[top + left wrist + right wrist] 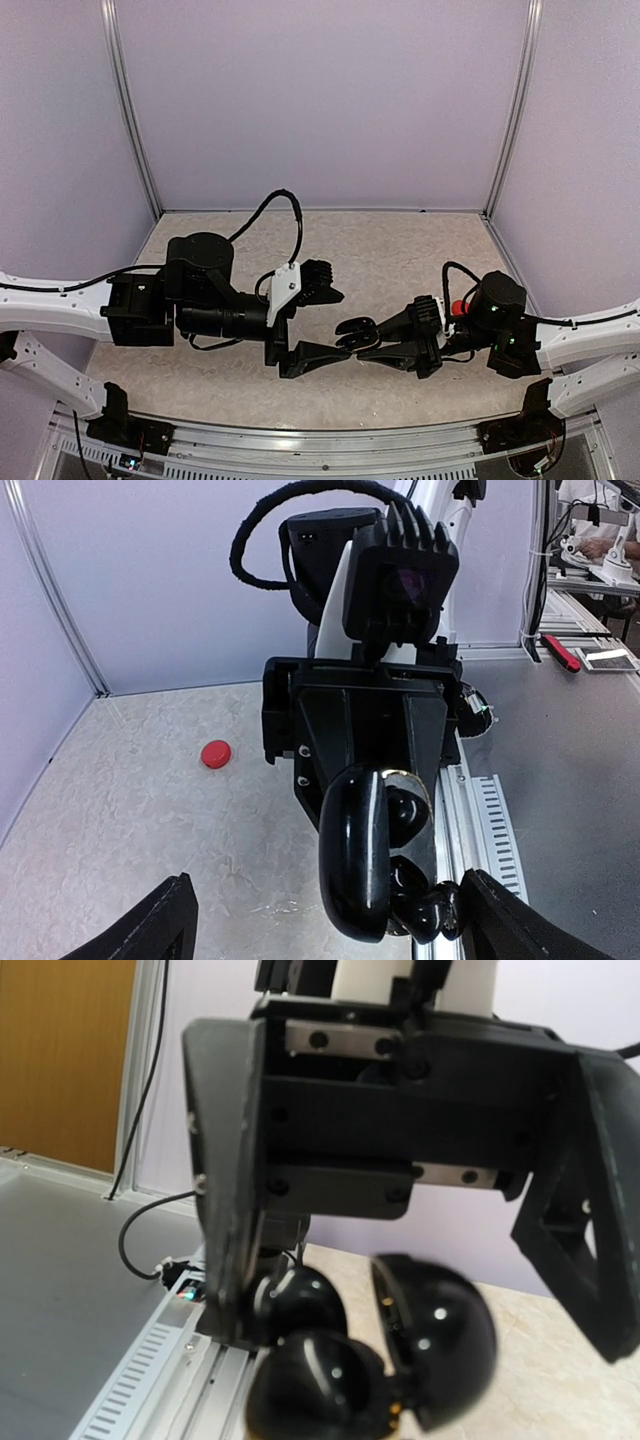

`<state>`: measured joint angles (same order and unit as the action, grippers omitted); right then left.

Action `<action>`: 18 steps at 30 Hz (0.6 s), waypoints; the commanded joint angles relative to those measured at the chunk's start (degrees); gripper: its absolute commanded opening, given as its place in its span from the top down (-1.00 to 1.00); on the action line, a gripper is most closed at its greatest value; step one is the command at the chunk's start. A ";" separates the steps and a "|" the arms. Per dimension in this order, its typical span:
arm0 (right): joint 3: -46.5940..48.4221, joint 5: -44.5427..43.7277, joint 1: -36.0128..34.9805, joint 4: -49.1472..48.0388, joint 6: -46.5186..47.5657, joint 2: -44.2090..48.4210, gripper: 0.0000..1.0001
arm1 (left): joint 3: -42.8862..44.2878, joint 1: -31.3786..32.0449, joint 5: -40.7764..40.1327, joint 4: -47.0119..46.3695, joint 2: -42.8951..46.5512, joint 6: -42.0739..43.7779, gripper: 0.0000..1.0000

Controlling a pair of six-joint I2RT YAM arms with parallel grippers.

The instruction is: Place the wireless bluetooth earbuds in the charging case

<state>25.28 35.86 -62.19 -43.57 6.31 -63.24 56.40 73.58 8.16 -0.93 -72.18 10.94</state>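
- Earbuds: one red disc, not an earbud (215, 753), lies on the counter (150, 810) toward the right edge, well apart from the case. A glossy black piece (405, 805) sits inside the open case. It is probably a seated bud, but I cannot tell for sure. No white bud is in view.
- The charging case (360, 865) is black and pebble-shaped, with its lid swung open. It is held in the air over the middle of the near edge, facing the left arm.
- The right gripper (368, 338) is clamped on the case from behind.
- The left gripper (325, 322) has its fingers spread wide on either side of the case. It touches the black piece with one finger and carries nothing.
- Risks, as I judge them:
  - With no bud in the left fingers, closing now would only knock the lid or twist the case in its grip.
  - The glossy shell could slip if pushed.
  - The red disc is small and flat, so a pinch could skid it toward the right edge.
- Count: one case, one red disc, one possible black bud, two grippers.
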 commanded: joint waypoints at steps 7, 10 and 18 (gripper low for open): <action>0.83 2.10 -0.88 -3.40 -1.60 -1.00 1.00 | -1.00 -3.09 2.64 -5.29 -0.03 -3.67 -0.74; 0.91 2.11 -1.10 -3.61 -1.65 -1.24 1.00 | -1.35 -3.65 3.60 -5.89 0.19 -4.08 -0.72; 1.25 1.76 -1.53 -4.71 -1.91 -2.18 1.00 | -1.82 -4.29 4.63 -6.50 -0.06 -4.84 -0.72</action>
<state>25.34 35.51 -62.24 -46.24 4.78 -64.77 55.18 70.65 13.72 -3.88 -72.38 7.22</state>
